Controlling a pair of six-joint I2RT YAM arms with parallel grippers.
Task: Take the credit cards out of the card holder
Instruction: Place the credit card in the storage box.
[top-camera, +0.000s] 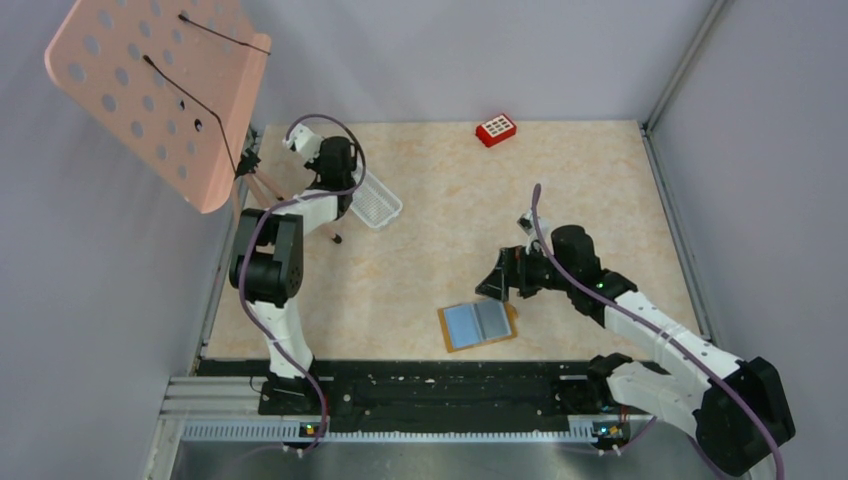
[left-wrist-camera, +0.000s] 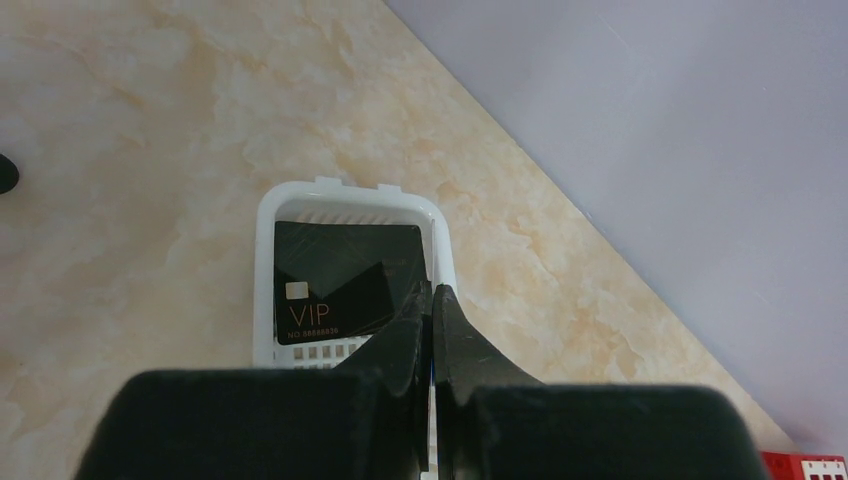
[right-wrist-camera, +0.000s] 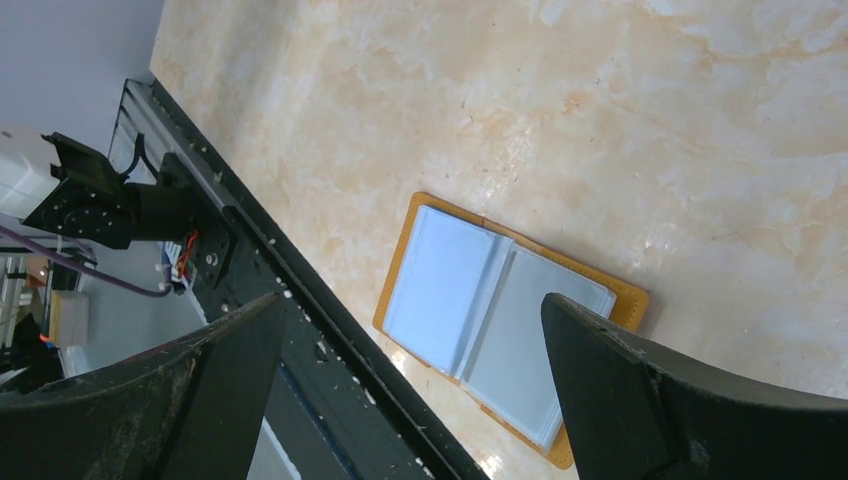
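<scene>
At the lower centre of the overhead view, just beyond the black rail (top-camera: 440, 385) where both arms are bolted, the tan card holder (top-camera: 478, 325) lies spread flat, its light blue sleeves facing up. No dark card shows on the open pages, and whether any sit deeper in the sleeves cannot be told. The right gripper (top-camera: 497, 282) hovers just above and behind it, jaws spread wide and empty. A clean pull would likely mean coming down at a sleeve's open edge, pinching only the card's exposed lip and drawing it out along the sleeve. The light folder could skate on the smooth surface if dragged sideways. Farther back, toward the upper left, the left gripper (left-wrist-camera: 432, 296) hangs with its fingers pressed together, a thin dark card between them, over the white mesh tray (left-wrist-camera: 340, 192). A black credit card (left-wrist-camera: 340, 275) marked VIP rests in the tray, possibly overlapping a second. The table (top-camera: 420, 200) is a pale marbled beige. A red block (top-camera: 495, 129) sits at its far edge, a pink perforated board (top-camera: 150, 90) leans in at upper left, and grey walls (top-camera: 450, 50) close the space.
</scene>
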